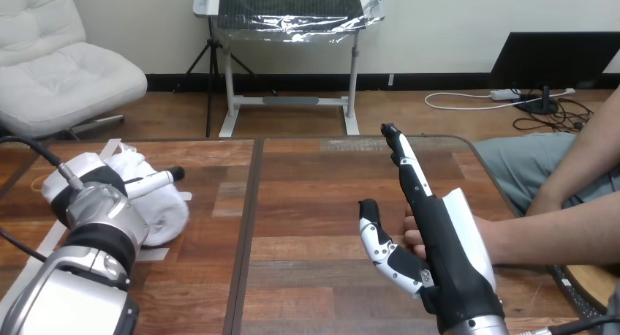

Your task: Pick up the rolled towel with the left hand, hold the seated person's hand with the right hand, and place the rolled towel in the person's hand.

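The rolled towel (pixel 167 212), white and bulky, lies on the wooden table (pixel 307 196) at the left. My left hand (pixel 88 178) rests on top of it and covers its near side. My right hand (pixel 447 240) stands on edge at the right, open, its fingers straight and pointing away, its thumb spread to the left. The person's hand (pixel 414 236) comes in from the right behind that hand. Their fingertips show between my palm and thumb, touching or close to the palm. My fingers are not curled round them.
The person's forearm (pixel 556 236) lies across the table's right side. White tape strips (pixel 157 254) mark the table around the towel. A dark seam (pixel 248 225) runs down the tabletop's middle. A round wooden thing (pixel 588 284) sits at the right edge.
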Available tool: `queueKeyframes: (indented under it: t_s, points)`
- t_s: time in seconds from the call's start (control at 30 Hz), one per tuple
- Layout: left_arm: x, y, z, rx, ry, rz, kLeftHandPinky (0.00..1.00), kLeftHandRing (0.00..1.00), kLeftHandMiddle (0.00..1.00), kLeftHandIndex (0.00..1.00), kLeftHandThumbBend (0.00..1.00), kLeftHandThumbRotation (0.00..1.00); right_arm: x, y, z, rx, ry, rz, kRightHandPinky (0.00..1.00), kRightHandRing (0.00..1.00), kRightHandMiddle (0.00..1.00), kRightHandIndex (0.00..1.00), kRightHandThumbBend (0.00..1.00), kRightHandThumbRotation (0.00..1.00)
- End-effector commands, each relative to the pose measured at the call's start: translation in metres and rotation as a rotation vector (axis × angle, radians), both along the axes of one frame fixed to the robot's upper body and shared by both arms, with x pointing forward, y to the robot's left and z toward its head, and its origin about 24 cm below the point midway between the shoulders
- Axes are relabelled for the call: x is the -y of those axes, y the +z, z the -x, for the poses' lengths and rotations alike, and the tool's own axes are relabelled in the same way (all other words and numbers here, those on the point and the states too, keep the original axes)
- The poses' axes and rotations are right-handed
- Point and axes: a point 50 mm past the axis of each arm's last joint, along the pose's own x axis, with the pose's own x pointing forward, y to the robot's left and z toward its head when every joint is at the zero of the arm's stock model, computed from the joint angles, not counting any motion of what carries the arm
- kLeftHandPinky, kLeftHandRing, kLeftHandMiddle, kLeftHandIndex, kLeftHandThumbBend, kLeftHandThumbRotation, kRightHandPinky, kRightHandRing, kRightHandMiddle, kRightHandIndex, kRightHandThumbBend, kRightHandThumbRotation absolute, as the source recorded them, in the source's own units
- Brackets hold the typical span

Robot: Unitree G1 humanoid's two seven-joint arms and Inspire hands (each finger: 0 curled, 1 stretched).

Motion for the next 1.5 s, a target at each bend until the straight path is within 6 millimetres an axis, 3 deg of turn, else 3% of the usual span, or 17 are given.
queueKeyframes:
  t_s: [0.0, 0.37, 0.47, 0.77, 0.87, 0.93, 1.07, 1.2, 1.47]
  points:
    - [0.017, 0.01, -0.011, 0.017, -0.069, -0.03, 0.38, 0.43, 0.53, 0.99, 1.0, 0.92, 0.001, 0.018, -0.005, 0.081, -0.001, -0.008, 1.0, 1.0, 1.0, 1.0, 0.02, 0.0]
    - [0.018, 0.003, -0.007, -0.111, -0.16, -0.192, 0.31, 0.38, 0.53, 0.98, 1.0, 0.98, 0.002, 0.019, -0.005, 0.065, -0.001, -0.011, 1.0, 1.0, 1.0, 1.0, 0.03, 0.0]
    - [0.018, 0.002, -0.006, -0.118, -0.161, -0.221, 0.3, 0.37, 0.52, 0.97, 0.98, 0.95, 0.002, 0.02, -0.004, 0.063, -0.002, -0.014, 1.0, 1.0, 1.0, 1.0, 0.03, 0.0]
    - [0.016, -0.001, -0.004, -0.15, -0.179, -0.284, 0.28, 0.34, 0.47, 0.84, 0.74, 0.66, 0.003, 0.019, -0.005, 0.07, 0.005, -0.017, 1.0, 1.0, 1.0, 1.0, 0.03, 0.0]
    - [0.016, -0.002, -0.003, -0.153, -0.181, -0.3, 0.25, 0.31, 0.43, 0.81, 0.67, 0.5, 0.003, 0.019, -0.005, 0.07, 0.007, -0.014, 1.0, 1.0, 1.0, 1.0, 0.03, 0.0]
    - [0.015, -0.002, -0.002, -0.148, -0.175, -0.3, 0.22, 0.28, 0.39, 0.79, 0.63, 0.3, 0.003, 0.019, -0.006, 0.07, 0.008, -0.012, 1.0, 1.0, 1.0, 1.0, 0.03, 0.0]
    - [0.014, -0.004, -0.001, -0.14, -0.161, -0.302, 0.19, 0.25, 0.36, 0.78, 0.61, 0.13, 0.003, 0.019, -0.006, 0.072, 0.01, -0.008, 1.0, 1.0, 1.0, 1.0, 0.03, 0.0]
    - [0.013, -0.005, 0.0, -0.131, -0.156, -0.296, 0.17, 0.23, 0.35, 0.79, 0.58, 0.04, 0.003, 0.019, -0.006, 0.074, 0.012, -0.007, 1.0, 1.0, 1.0, 1.0, 0.03, 0.0]
    - [0.012, -0.007, 0.002, -0.132, -0.155, -0.299, 0.17, 0.23, 0.36, 0.82, 0.59, 0.01, 0.004, 0.019, -0.007, 0.076, 0.017, -0.004, 1.0, 1.0, 1.0, 1.0, 0.02, 0.0]
